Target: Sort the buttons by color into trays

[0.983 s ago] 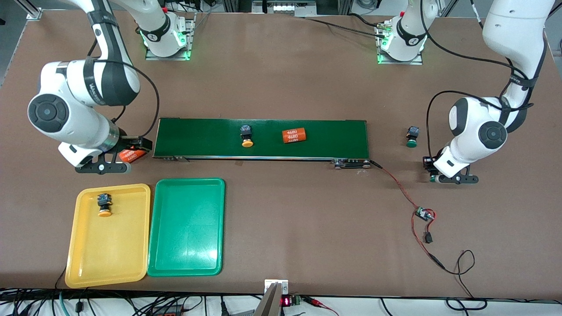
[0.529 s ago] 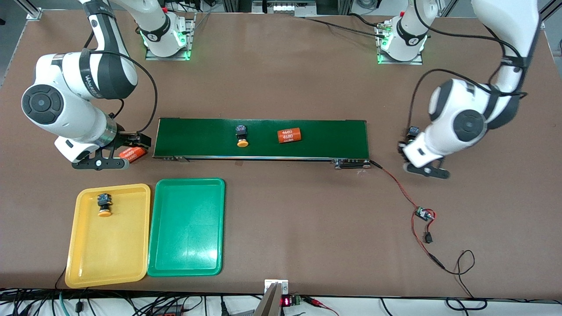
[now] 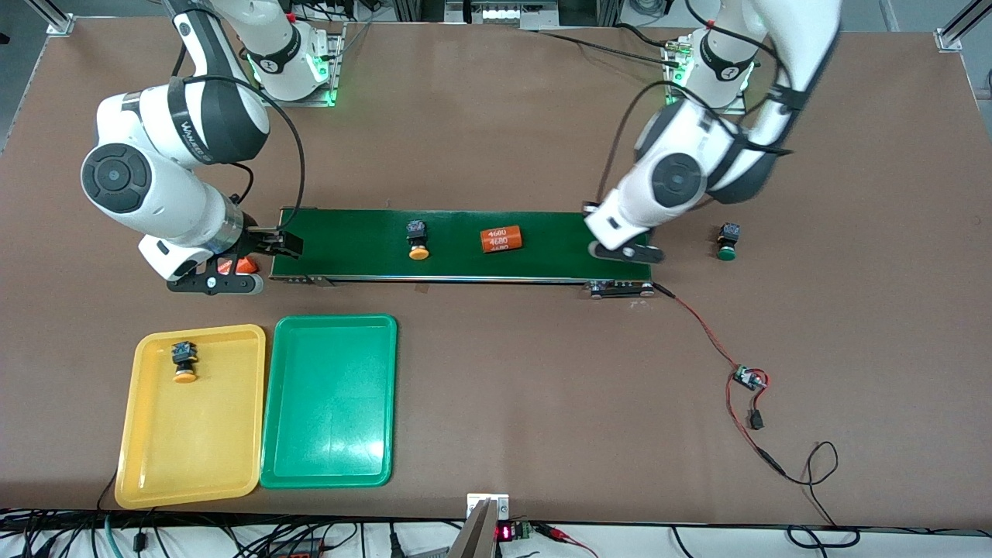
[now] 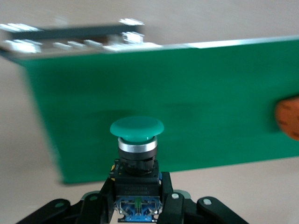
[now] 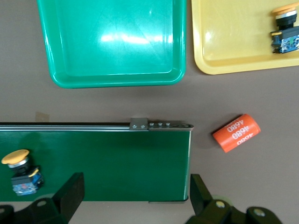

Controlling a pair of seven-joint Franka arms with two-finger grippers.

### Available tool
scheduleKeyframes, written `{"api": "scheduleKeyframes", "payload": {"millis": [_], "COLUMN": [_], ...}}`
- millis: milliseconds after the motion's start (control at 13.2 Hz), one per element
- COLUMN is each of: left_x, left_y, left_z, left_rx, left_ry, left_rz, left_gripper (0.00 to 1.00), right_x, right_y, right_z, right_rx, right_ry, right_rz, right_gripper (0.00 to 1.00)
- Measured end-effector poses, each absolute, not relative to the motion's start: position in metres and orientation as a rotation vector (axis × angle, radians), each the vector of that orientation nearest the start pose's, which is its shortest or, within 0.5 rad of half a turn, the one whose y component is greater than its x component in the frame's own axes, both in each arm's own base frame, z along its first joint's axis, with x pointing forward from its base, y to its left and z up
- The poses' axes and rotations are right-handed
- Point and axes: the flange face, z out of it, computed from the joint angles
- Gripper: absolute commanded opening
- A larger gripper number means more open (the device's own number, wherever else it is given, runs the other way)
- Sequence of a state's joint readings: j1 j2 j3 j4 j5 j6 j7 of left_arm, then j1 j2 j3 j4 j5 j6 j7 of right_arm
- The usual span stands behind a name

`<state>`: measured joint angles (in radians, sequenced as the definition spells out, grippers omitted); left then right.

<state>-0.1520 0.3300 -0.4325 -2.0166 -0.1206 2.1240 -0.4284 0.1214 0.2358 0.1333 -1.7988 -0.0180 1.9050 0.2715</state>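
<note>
Now left gripper [image 4: 138, 205] clamps green-capped push-button switch [image 4: 137, 154] over long dark-green conveyor belt [image 3: 465, 244]; right gripper [image 5: 133, 205] spread wide, empty, over belt's right-arm end.

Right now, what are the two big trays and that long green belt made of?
The green tray and yellow tray look like smooth, glossy plastic: light glints off their floors and their rims curve softly. The belt looks like matte rubber or fabric, dark green with no shine, though its exact material is unclear. The strip along its edge looks like metal with small screws.
</note>
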Motion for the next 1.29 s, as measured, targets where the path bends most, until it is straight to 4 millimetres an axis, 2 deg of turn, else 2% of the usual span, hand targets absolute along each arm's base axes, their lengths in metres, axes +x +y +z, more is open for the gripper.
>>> {"api": "scheduleKeyframes", "payload": {"millis": [76, 227, 378, 529, 605, 680, 983, 1134, 1285], "left_x": [0.471, 0.459, 0.457, 0.465, 0.47, 0.472, 0.477, 0.485, 0.497], "left_y": [-0.339, -0.367, -0.375, -0.367, -0.362, -0.359, -0.358, -0.354, -0.34], "left_z": [0.284, 0.272, 0.26, 0.255, 0.254, 0.254, 0.258, 0.268, 0.284], "left_rx": [-3.237, -3.266, -3.28, -3.285, -3.283, -3.282, -3.293, -3.304, -3.303], "left_ry": [0.121, 0.075, 0.049, 0.013, -0.004, -0.015, -0.026, -0.042, -0.083], "left_rz": [0.454, 0.422, 0.411, 0.394, 0.388, 0.385, 0.36, 0.325, 0.282], "left_gripper": [0.22, 0.26, 0.32, 0.36, 0.72, 1.0, 1.0, 1.0, 1.0], "right_x": [0.586, 0.575, 0.554, 0.537, 0.532, 0.527, 0.515, 0.512, 0.508], "right_y": [0.153, 0.166, 0.18, 0.19, 0.194, 0.198, 0.219, 0.231, 0.243], "right_z": [0.401, 0.381, 0.357, 0.343, 0.339, 0.334, 0.318, 0.309, 0.296], "right_rx": [-3.151, -3.137, -3.119, -3.117, -3.117, -3.114, -3.096, -3.087, -3.085], "right_ry": [0.008, 0.003, 0.018, 0.064, 0.088, 0.103, 0.147, 0.141, 0.134], "right_rz": [0.205, 0.177, 0.149, 0.149, 0.146, 0.137, 0.109, 0.111, 0.125], "right_gripper": [1.0, 1.0, 1.0, 1.0, 1.0, 1.0, 1.0, 1.0, 1.0]}}
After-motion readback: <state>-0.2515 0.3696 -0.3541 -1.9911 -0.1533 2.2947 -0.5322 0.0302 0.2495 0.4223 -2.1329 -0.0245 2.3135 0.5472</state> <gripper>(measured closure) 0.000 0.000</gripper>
